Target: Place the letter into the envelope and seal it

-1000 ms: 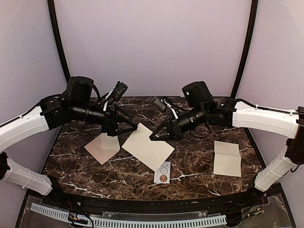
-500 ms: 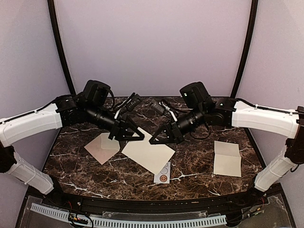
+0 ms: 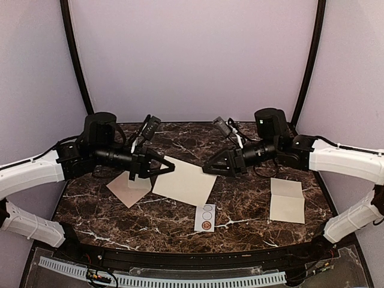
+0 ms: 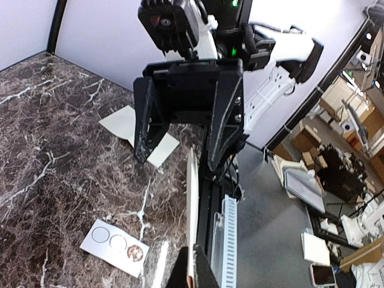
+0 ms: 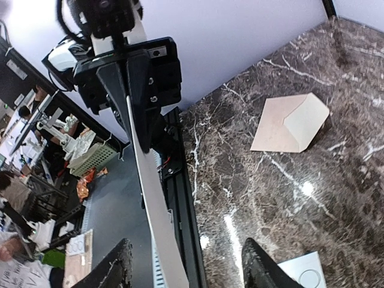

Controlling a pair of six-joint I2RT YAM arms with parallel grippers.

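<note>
The letter (image 3: 186, 183), a large cream sheet, hangs tilted just above the middle of the table. My left gripper (image 3: 165, 168) is shut on its left corner. The left wrist view shows the sheet edge-on (image 4: 192, 198), pinched between that gripper's (image 4: 193, 275) fingertips. My right gripper (image 3: 207, 170) stands open at the sheet's far right edge. In the right wrist view the letter (image 5: 150, 198) runs between its spread fingers (image 5: 120, 267) without touching them. The pinkish-tan envelope (image 3: 128, 188) lies flat below the left gripper with its flap open, and the right wrist view shows the envelope (image 5: 282, 126) too.
A smaller creased cream paper (image 3: 287, 201) lies at the right of the marble table (image 3: 252, 153). A white card printed with circles (image 3: 206, 218) sits near the front edge, just below the letter. Black frame posts rise at the back corners.
The left gripper has closed on the letter's left corner. The right gripper has let go of the sheet, opened and drawn back to the right. The letter now hangs from the left gripper alone.
</note>
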